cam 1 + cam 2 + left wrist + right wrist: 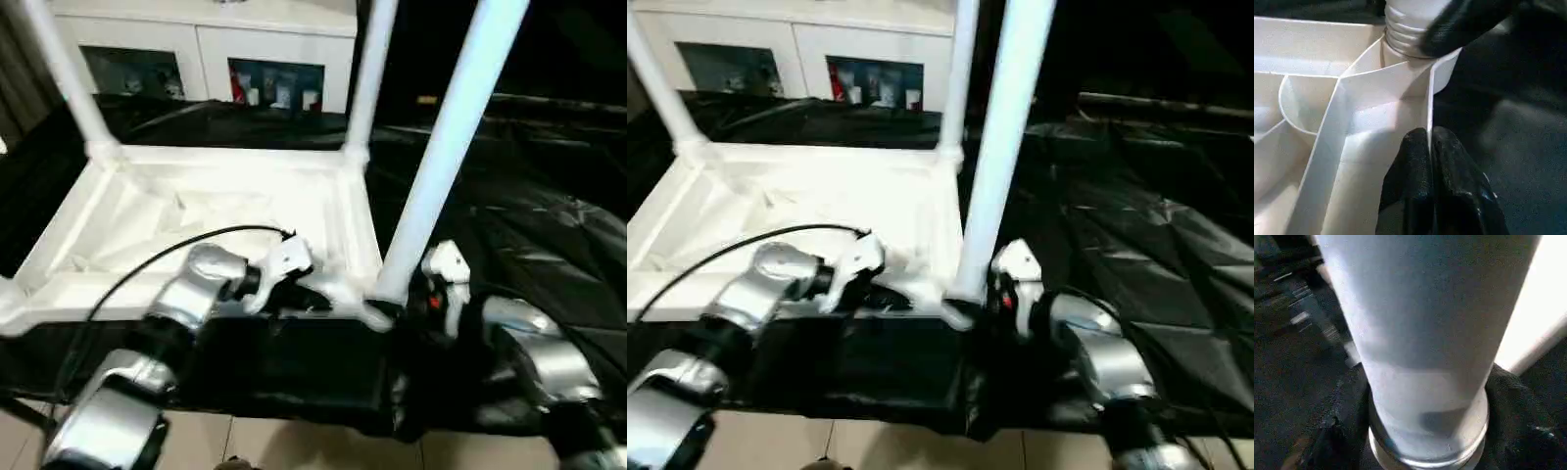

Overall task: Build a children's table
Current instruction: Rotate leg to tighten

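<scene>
Tabletop (225, 211) wall pinched by left tool (1429, 161); right tool (1425, 431) straddles near leg (446, 147), which may tilt if nudged.

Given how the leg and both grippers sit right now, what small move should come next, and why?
Probably twist the leg further in: its threads still show above the near corner socket. The right gripper straddles its base, and the left gripper pinches the tabletop's rim.

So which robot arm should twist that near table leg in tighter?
Probably the right: its right gripper already flanks the near white tubular leg, while the left gripper pinches the white plastic tabletop's rim.
</scene>
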Motion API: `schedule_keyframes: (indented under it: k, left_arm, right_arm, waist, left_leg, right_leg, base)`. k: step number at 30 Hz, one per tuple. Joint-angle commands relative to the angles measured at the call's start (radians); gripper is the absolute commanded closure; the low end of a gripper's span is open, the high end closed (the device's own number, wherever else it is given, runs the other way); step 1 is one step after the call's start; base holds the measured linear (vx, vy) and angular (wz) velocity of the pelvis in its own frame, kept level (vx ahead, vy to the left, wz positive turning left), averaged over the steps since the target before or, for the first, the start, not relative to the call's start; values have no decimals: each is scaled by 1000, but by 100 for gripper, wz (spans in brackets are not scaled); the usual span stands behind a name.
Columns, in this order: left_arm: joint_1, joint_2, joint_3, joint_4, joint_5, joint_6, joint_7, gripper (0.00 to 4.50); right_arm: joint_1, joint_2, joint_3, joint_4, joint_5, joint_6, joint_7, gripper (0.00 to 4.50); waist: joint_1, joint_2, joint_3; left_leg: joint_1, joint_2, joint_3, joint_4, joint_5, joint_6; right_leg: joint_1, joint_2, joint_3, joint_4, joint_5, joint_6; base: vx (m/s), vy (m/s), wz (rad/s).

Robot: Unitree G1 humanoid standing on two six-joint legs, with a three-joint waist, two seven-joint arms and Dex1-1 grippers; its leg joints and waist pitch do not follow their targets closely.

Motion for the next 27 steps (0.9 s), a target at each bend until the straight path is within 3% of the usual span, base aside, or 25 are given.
schedule_keyframes:
  k: [1,2,5,6,7,9,11,16,17,18,20,22,24,27]
  left_arm:
    - [-38,-79,24,37,-7,20,133,450]
    - [-60,-111,31,62,0,37,198,450]
    - [-91,-152,35,107,18,44,299,450]
    - [-98,-159,33,120,25,40,323,450]
    - [-119,-179,26,162,52,21,399,450]
    - [-128,-189,22,184,64,12,415,450]
    - [-131,-194,21,192,69,0,423,450]
    - [-135,-200,32,210,59,-35,412,450]
    - [-131,-191,28,207,56,-51,386,450]
    - [-128,-185,25,206,54,-62,369,450]
    - [-126,-176,25,206,51,-62,352,450]
    - [-102,-124,27,183,27,-90,227,450]
    - [-99,-116,27,183,25,-105,206,450]
    - [-79,-75,33,152,-13,-117,68,450]
  right_arm:
    - [-7,61,-28,97,-53,25,-208,176]
    - [-17,105,-44,117,-58,39,-298,176]
    - [-36,173,-60,135,-63,59,-416,176]
    - [-42,187,-56,138,-69,56,-433,176]
    - [-64,237,-38,150,-90,39,-483,176]
    - [-79,266,-24,159,-98,22,-492,176]
    - [-83,277,-13,159,-102,3,-479,121]
    - [-88,292,-10,164,-92,-22,-455,76]
    - [-87,280,-9,157,-93,-25,-441,65]
    - [-86,271,-8,151,-95,-27,-431,65]
    - [-84,256,-7,139,-89,-27,-404,56]
    - [-67,146,-4,73,-51,-5,-232,56]
    - [-64,127,-7,64,-45,3,-198,56]
    - [-38,14,9,6,-27,-2,-26,56]
  waist:
    - [-4,-9,-56]
    - [-14,-7,-54]
    - [-19,-3,-53]
    - [-21,-5,-53]
    - [-23,2,-53]
    - [-21,-1,-56]
    - [-21,5,-54]
    - [-23,2,-56]
    - [-23,2,-55]
    - [-24,-4,-54]
    - [-25,-1,-54]
    - [-23,-4,-54]
    - [-22,-2,-57]
    - [-18,-5,-62]
  left_leg:
    - [9,48,-25,-65,-211,21]
    - [10,48,-29,-69,-235,4]
    - [13,46,-29,-68,-259,2]
    - [14,45,-29,-69,-271,7]
    - [14,43,-30,-70,-276,5]
    - [15,41,-31,-69,-275,5]
    - [12,43,-31,-71,-275,13]
    - [11,45,-31,-72,-274,21]
    - [11,44,-30,-73,-282,22]
    - [10,44,-30,-73,-289,25]
    - [9,44,-31,-73,-289,28]
    - [8,44,-32,-72,-281,38]
    - [-1,46,-31,-71,-239,60]
    - [2,47,-25,-63,-189,74]
  right_leg:
    - [46,-79,46,-80,-337,-177]
    - [42,-78,45,-85,-387,-160]
    - [41,-77,46,-93,-419,-140]
    - [39,-78,46,-97,-435,-133]
    - [37,-76,46,-100,-440,-125]
    - [39,-76,45,-100,-451,-113]
    - [39,-76,46,-100,-437,-114]
    - [41,-75,47,-94,-390,-130]
    - [40,-75,47,-96,-398,-131]
    - [41,-76,46,-98,-417,-127]
    - [41,-78,46,-99,-431,-124]
    - [46,-76,45,-99,-423,-120]
    - [51,-77,48,-87,-339,-139]
    - [51,-75,48,-78,-256,-176]
  base:
    - [0,0,0]
    - [0,0,0]
    - [0,0,0]
    - [0,0,0]
    - [0,0,0]
    - [0,0,0]
    - [0,0,0]
    - [0,0,0]
    - [0,0,0]
    - [0,0,0]
    - [0,0,0]
    - [0,0,0]
    - [0,0,0]
    - [0,0,0]
